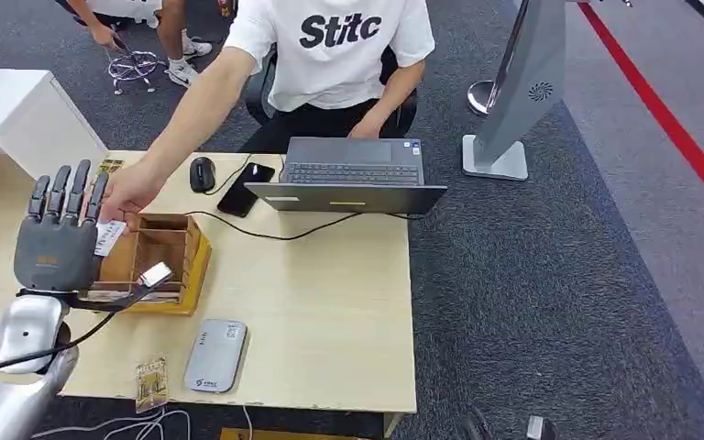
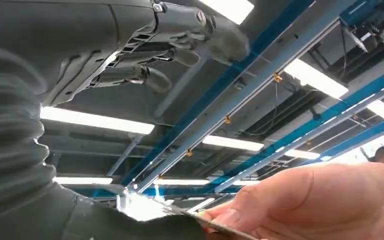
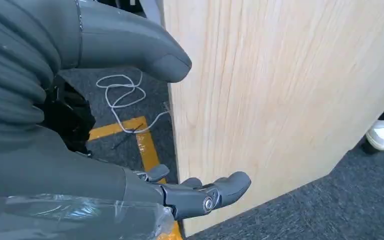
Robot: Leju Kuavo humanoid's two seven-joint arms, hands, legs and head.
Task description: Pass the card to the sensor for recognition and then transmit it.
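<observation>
The small white plastic card sits at the palm side of the raised grey left hand, just beside the open wooden box, with a person's hand pinching its far edge. The left hand's fingers stand straight and spread; whether its thumb presses the card I cannot tell. The right hand hangs beside the pale wooden table (well away from the card), fingers loosely apart, holding nothing
</observation>
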